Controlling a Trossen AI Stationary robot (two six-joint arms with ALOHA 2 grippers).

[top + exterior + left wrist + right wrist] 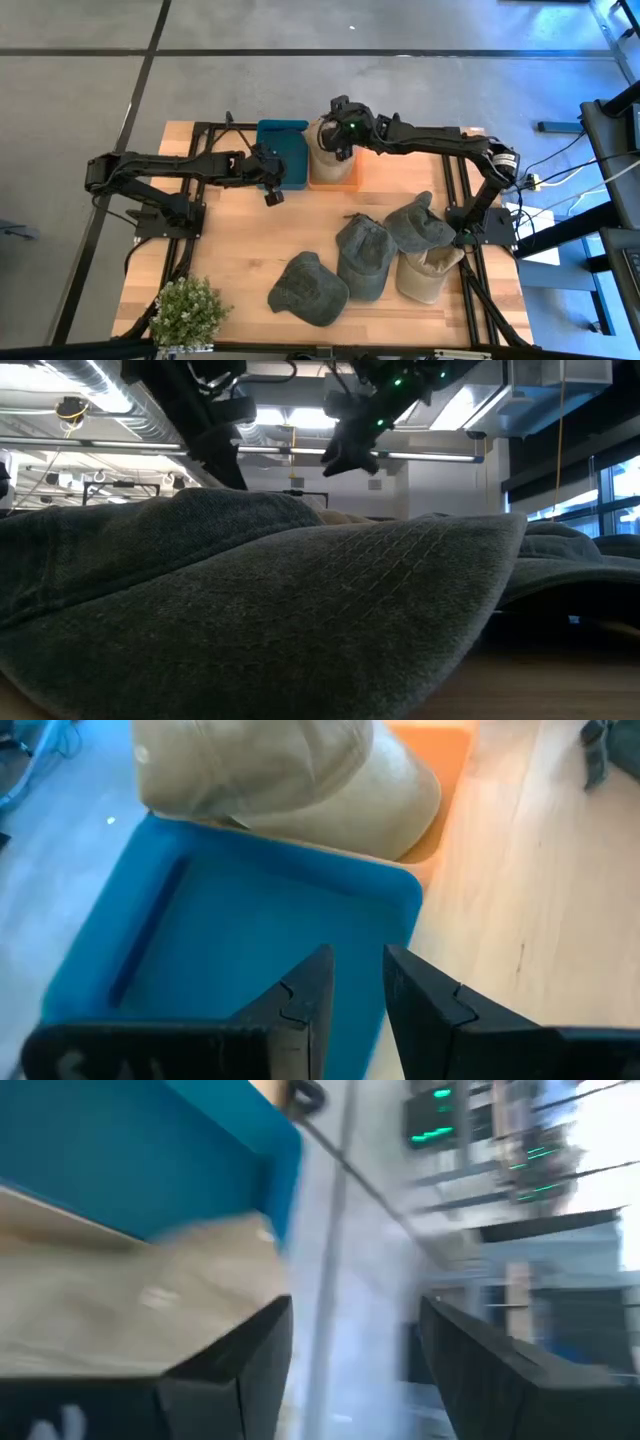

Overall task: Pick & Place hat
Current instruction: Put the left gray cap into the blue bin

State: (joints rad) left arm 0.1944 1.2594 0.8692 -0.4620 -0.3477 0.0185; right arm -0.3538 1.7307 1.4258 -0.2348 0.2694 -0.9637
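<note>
Right gripper [338, 128] hovers, jaws wide, over the tan hat [325, 150] in the orange bin [350, 178]. It should lift straight clear; left gripper [271, 191] waits, jaws narrow and empty

A: Are you seeing any writing, labels or numbers anywhere?

B: No, nothing is reading clearly. Pale marks are showing at the base of the left end effector [352, 1010] in its wrist view, but they are too cut off to make out.

A: And the caps or the bins?

B: The tan hat [290, 780] is carrying a small pale spot near its edge, too small to tell. The blue bin [240, 940] is showing no print.
</note>
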